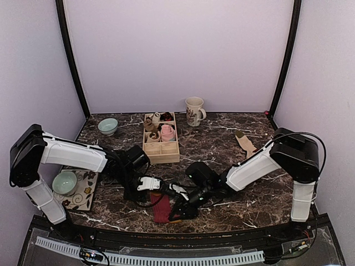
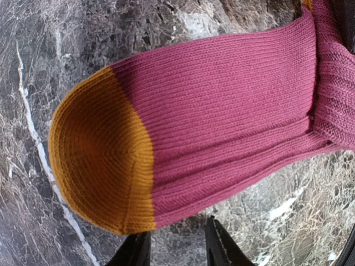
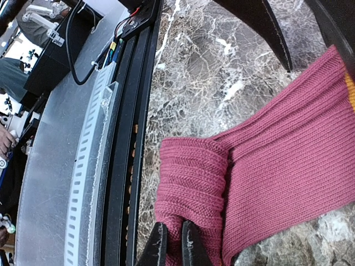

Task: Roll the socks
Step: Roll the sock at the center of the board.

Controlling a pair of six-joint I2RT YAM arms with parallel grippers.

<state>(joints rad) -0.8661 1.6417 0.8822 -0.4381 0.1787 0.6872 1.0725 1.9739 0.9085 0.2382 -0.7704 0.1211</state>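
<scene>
Top external view: at six o'clock, close to the front edge of the table [image 1: 222, 138], the maroon sock [image 1: 161, 208] lies stretched out, its orange toe away from that edge. The right hand [image 3: 173, 237] is pressed together, pinching the folded cuff beside the black rail [image 3: 125, 138]. The left hand [image 2: 176, 244] stands spread over bare marble just beside the toe. Farther back, a wooden box [image 1: 161, 145] sits at twelve; open marble stretches toward three.
</scene>
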